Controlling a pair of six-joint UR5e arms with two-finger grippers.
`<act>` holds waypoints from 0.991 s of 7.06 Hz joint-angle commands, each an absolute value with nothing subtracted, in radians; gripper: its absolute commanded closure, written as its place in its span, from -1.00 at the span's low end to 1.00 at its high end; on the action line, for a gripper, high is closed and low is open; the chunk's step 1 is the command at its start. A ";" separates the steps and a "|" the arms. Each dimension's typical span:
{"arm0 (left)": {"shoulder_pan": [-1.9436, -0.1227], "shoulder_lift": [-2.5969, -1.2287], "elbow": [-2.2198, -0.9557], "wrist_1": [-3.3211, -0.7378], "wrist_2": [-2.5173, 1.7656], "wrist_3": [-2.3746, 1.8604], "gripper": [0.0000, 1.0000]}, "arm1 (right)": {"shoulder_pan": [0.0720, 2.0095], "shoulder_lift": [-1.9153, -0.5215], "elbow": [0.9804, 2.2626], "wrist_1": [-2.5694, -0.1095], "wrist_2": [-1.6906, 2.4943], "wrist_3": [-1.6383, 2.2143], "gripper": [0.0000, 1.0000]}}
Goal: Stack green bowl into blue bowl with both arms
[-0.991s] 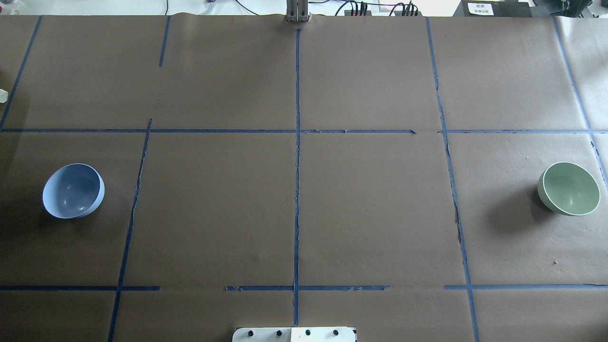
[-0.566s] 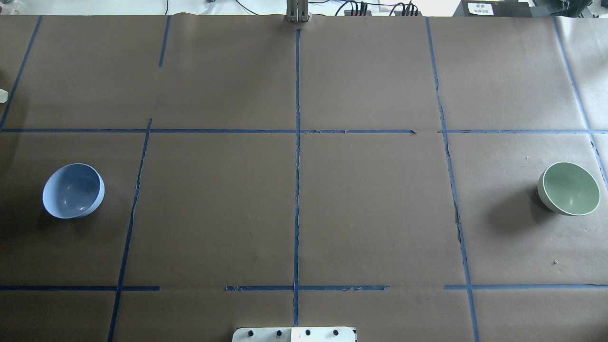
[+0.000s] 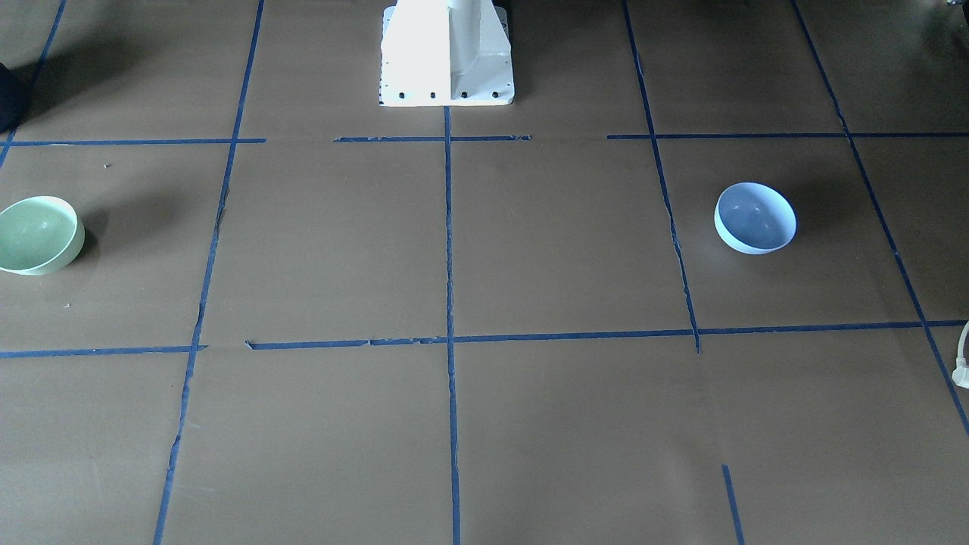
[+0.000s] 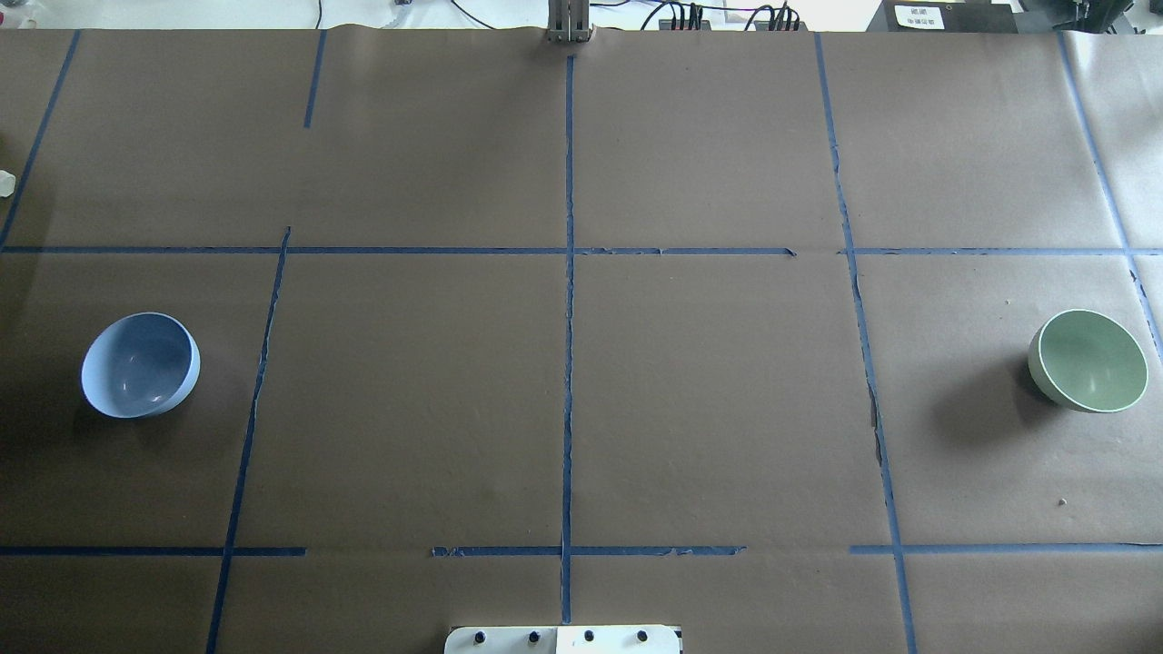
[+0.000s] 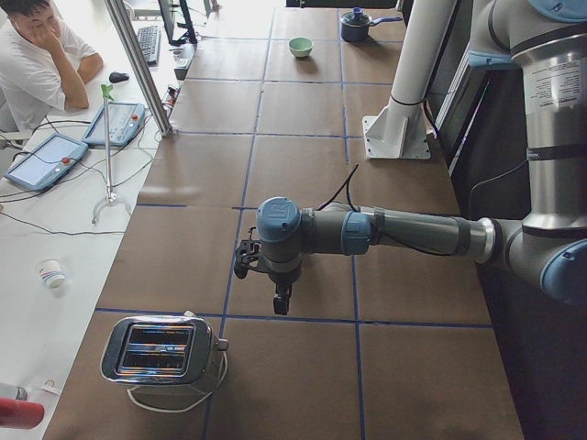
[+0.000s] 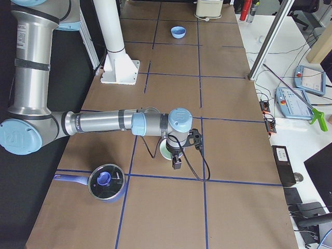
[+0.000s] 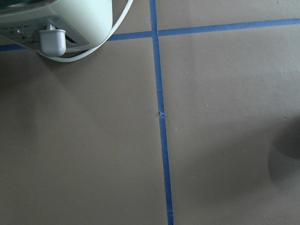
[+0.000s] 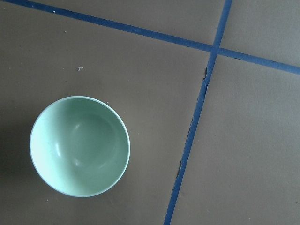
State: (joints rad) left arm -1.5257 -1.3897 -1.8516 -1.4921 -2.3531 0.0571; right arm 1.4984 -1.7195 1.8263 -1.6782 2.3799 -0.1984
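Note:
The green bowl (image 4: 1088, 361) stands upright at the table's right side; it also shows in the front view (image 3: 38, 233) and the right wrist view (image 8: 79, 146). The blue bowl (image 4: 141, 365) stands upright at the far left, also in the front view (image 3: 755, 217). My right gripper (image 6: 176, 166) hangs point-down higher up and to the side of the green bowl (image 6: 163, 150), apart from it. My left gripper (image 5: 282, 307) hangs point-down over bare table near a toaster. Each gripper shows in a side view only, so I cannot tell whether either is open or shut.
A chrome toaster (image 5: 165, 353) with a white cord stands near my left gripper, its corner in the left wrist view (image 7: 61, 18). A lidded blue pot (image 6: 106, 181) sits near the green bowl. The white pedestal base (image 3: 447, 53) stands mid-table. An operator (image 5: 37, 64) sits beside the table.

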 commanded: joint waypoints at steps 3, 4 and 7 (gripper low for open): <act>-1.219 -1.407 -1.838 -1.852 -2.350 -0.506 -1.00 | 1.480 -1.713 1.827 -1.678 2.399 -0.193 -1.00; -1.159 -1.428 -1.807 -1.930 -2.356 -0.641 -1.00 | 1.479 -1.713 1.825 -1.678 2.401 -0.193 -1.00; -1.060 -1.497 -1.624 -2.202 -2.344 -0.878 -1.00 | 1.470 -1.713 1.818 -1.678 2.402 -0.193 -1.00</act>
